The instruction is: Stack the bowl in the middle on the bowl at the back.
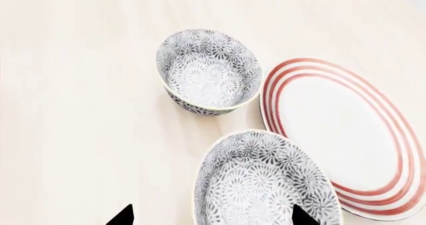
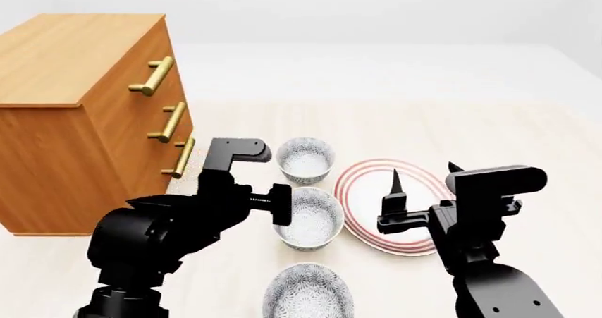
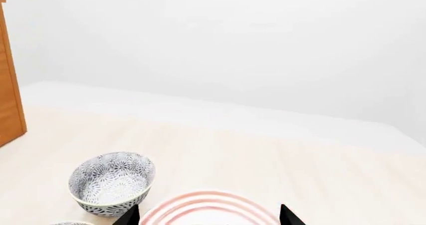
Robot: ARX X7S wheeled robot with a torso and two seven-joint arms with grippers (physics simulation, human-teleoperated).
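Note:
Three speckled grey-on-white bowls stand in a row on the table. The bowl at the back [image 2: 306,159] [image 1: 209,73] [image 3: 111,182] is empty. The bowl in the middle [image 2: 309,220] [image 1: 266,180] sits just in front of it. My left gripper [image 2: 281,206] [image 1: 213,218] is open at this bowl's left rim, with one fingertip [image 1: 303,216] over the inside and the other outside over the table. My right gripper [image 2: 424,184] [image 3: 209,218] is open above the red-ringed plate [image 2: 390,206] and holds nothing.
A third speckled bowl [image 2: 308,295] stands nearest to me. The red-ringed white plate [image 1: 346,135] [image 3: 209,205] lies right of the middle bowl, almost touching it. A wooden dresser [image 2: 84,113] with brass handles stands on the left.

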